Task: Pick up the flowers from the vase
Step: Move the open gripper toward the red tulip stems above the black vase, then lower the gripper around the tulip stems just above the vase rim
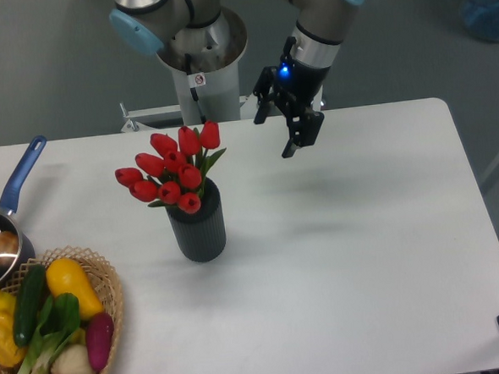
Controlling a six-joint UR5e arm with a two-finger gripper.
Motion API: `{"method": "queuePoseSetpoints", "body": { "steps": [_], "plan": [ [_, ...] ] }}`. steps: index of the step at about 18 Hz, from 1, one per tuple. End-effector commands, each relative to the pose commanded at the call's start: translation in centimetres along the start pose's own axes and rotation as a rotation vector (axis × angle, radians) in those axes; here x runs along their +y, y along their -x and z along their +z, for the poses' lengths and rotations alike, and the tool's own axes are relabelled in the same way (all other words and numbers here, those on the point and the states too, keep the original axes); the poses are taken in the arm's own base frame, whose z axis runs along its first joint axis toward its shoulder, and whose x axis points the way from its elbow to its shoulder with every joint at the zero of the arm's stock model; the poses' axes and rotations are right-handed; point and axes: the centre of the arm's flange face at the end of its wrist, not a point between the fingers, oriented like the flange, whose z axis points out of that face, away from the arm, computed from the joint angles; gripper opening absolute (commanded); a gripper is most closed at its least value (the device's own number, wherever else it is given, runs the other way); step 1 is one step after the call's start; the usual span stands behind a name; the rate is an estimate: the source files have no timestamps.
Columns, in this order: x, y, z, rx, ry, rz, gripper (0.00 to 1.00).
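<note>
The flowers (173,172), a bunch of red tulip buds with green leaves, stand upright in the vase (199,230), a dark ribbed cylinder left of the table's middle. My gripper (273,135) hangs in the air to the upper right of the bunch, tilted, over the table's back part. It is open, with nothing between its fingers. A clear gap separates it from the nearest bud.
A wicker basket (113,290) of colourful vegetables sits at the front left corner. A blue-handled steel saucepan (0,241) stands at the left edge. The robot's base column (201,67) rises behind the table, just behind the flowers.
</note>
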Motion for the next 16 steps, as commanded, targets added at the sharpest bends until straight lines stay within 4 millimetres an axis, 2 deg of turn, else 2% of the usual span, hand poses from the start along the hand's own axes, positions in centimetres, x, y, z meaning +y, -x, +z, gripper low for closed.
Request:
{"method": "queuePoseSetpoints", "body": {
  "steps": [2,9,16],
  "plan": [
    [-0.4,0.0,0.4,-0.002,-0.043,-0.016,1.00],
    [0.8,-1.1,3.4,0.035,-0.172,-0.076,1.00],
    [-0.3,-0.6,3.6,0.039,-0.304,-0.112,1.00]
  ]
}}
